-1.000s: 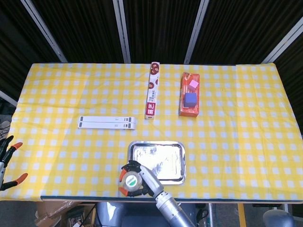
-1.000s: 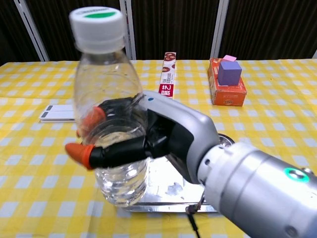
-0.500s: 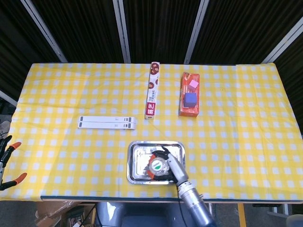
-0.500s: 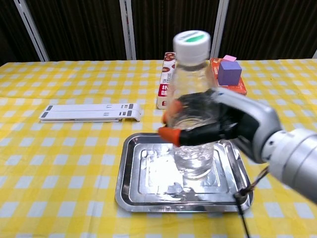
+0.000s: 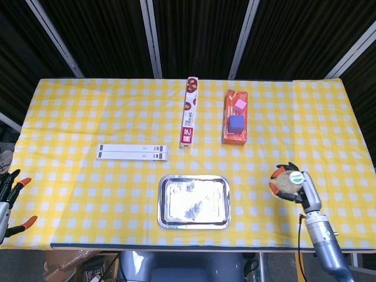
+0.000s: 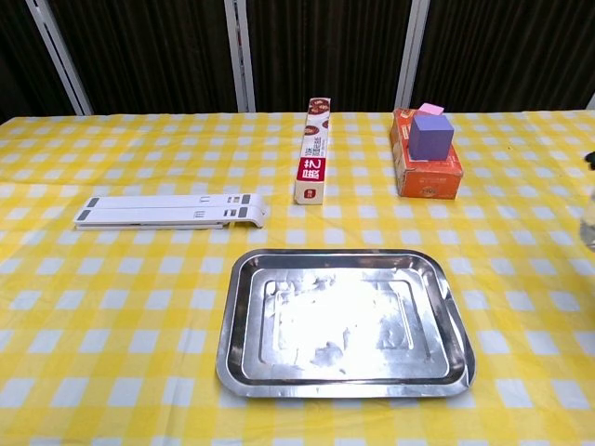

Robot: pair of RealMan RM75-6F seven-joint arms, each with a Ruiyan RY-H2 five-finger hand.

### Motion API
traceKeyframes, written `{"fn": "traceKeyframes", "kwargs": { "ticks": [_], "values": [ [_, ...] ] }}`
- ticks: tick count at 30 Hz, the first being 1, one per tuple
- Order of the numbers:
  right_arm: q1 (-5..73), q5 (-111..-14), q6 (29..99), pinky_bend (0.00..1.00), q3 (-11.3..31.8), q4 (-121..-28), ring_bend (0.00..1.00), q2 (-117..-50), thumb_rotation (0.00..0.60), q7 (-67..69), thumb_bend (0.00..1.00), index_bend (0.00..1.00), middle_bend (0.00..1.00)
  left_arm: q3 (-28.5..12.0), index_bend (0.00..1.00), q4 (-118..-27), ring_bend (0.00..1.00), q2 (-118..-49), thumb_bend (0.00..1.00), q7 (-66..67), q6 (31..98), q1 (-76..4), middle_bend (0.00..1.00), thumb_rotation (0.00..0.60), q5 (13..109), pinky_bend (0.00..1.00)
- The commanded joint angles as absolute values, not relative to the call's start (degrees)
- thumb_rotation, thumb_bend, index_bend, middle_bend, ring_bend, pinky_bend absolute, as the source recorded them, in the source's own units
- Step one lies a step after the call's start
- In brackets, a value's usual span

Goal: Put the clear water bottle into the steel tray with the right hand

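The clear water bottle (image 5: 293, 179), with its white and green cap, stands upright in my right hand (image 5: 284, 187), which grips it around the body with orange-tipped fingers. Both are over the yellow checked cloth to the right of the steel tray (image 5: 163, 202), well apart from it. The tray (image 6: 234, 321) holds nothing. In the chest view only a sliver of the bottle (image 6: 589, 226) shows at the right edge. My left hand (image 5: 8, 200) hangs off the table's left front corner, fingers apart and holding nothing.
A white folded stand (image 5: 133, 152) lies left of and behind the tray. A long narrow red and white box (image 5: 188, 113) and an orange box (image 5: 235, 117) with a purple cube and a pink block on it sit further back.
My right hand has carried the bottle from the table's front edge, across the tray, and out to the right of it. The tray no longer has the bottle over it.
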State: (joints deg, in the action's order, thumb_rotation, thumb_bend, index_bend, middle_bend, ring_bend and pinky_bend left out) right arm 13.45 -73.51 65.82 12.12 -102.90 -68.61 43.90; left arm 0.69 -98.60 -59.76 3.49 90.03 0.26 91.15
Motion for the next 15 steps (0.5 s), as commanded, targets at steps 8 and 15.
{"fn": "traceKeyframes", "kwargs": {
  "ticks": [8,15],
  "values": [
    [13.6,-78.5,65.3,0.00,11.2,-104.1,0.24,-67.5,0.600,42.2,0.60,0.79,0.59,0.9,0.16,-98.6,0.00,-59.5,0.20,2.9,90.4,0.4,0.00,0.600,91.7,0.00],
    [18.2,-78.3,63.1,0.00,10.3,-111.3,0.24,-77.4,0.600,30.1,0.60,0.79,0.59,0.7,0.16,-98.2,0.00,-59.2,0.20,1.8,90.4,0.4,0.00,0.600,91.2,0.00]
  ]
}}
